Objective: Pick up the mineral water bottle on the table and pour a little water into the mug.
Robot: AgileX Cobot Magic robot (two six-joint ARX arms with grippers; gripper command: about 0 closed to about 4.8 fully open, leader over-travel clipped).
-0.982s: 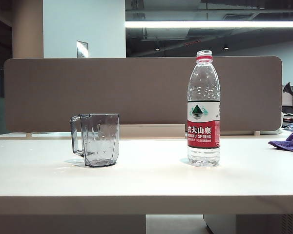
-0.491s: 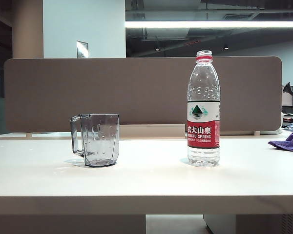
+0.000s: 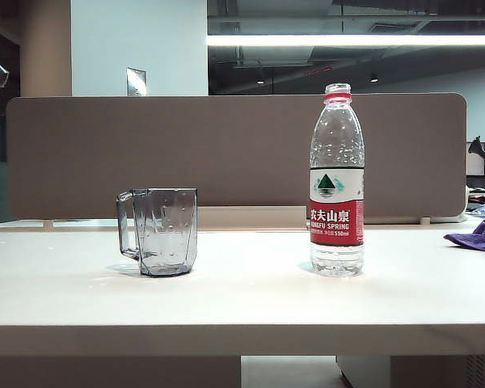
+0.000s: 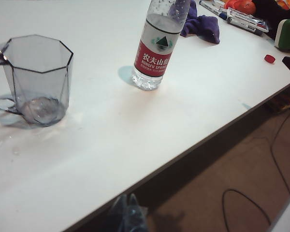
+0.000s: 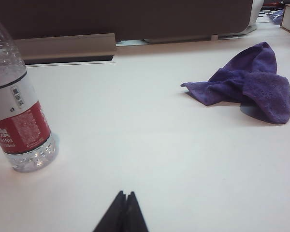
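Note:
The mineral water bottle [image 3: 337, 182] stands upright and uncapped on the table [image 3: 242, 303], right of the middle; it also shows in the wrist views, bottle [image 4: 156, 48] and bottle [image 5: 17, 121]. The smoky grey mug [image 3: 158, 232] stands upright to its left, handle pointing away from the bottle, mug [image 4: 37, 79]. My left gripper [image 4: 127, 205] is blurred, fingers together, off the table's front edge, apart from both. My right gripper [image 5: 125, 195] is shut and empty, low over the table, to one side of the bottle.
A purple cloth [image 3: 478, 233] lies at the table's right edge, cloth [image 5: 246, 87]. A small red cap [image 4: 269, 59] and clutter [image 4: 239, 12] sit near the far corner. A brown partition [image 3: 234, 153] runs behind the table. Water drops [image 4: 12, 145] lie by the mug.
A pale translucent part has come into the exterior view at its upper left edge. Bottle, mug and cloth have not moved.

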